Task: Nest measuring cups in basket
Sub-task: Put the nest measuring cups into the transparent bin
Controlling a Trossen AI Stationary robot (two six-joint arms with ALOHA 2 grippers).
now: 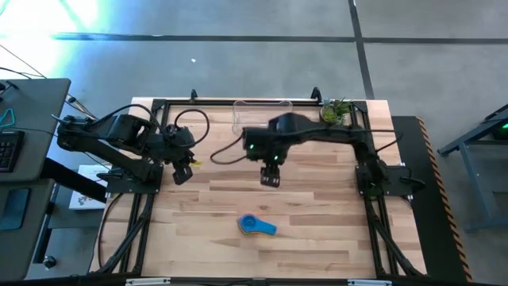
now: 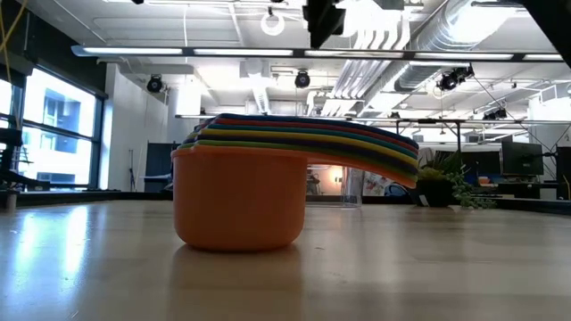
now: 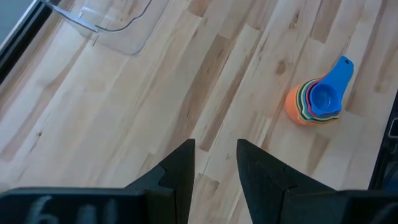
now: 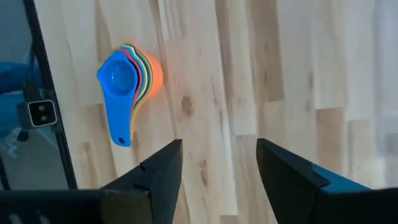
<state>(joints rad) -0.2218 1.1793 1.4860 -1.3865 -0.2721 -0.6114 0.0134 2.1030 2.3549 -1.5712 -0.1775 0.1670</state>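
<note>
High view: the measuring cups [image 1: 256, 226] sit nested in one stack on the bare wooden table [image 1: 317, 238], toward its near edge and a little left of centre, the blue cup uppermost with its handle pointing right; the basket [image 1: 262, 113] stands well apart from them at the far edge, clear-walled, with part of the right arm crossing in front of it; a small potted plant [image 1: 336, 111] is just beside the basket on its right, at the far right corner. The right gripper [image 1: 271, 176] hangs over the middle of the table, between basket and stack, with nothing under it but wood; in the right wrist view its two dark fingers [image 4: 163, 171] stand spread with a clear gap and nothing between them, the stack lying ahead of them. The left gripper [image 1: 183, 172] waits at the table's left side, near a loop of black cable [image 1: 193, 127]; in the left wrist view its fingers [image 3: 181, 168] are slightly parted and empty, with a corner of the basket and the stack both farther off. Low view: the stack fills the foreground, orange cup [image 2: 239, 198] at the bottom resting on the table, the fanned handles reaching right; the plant shows behind.
</note>
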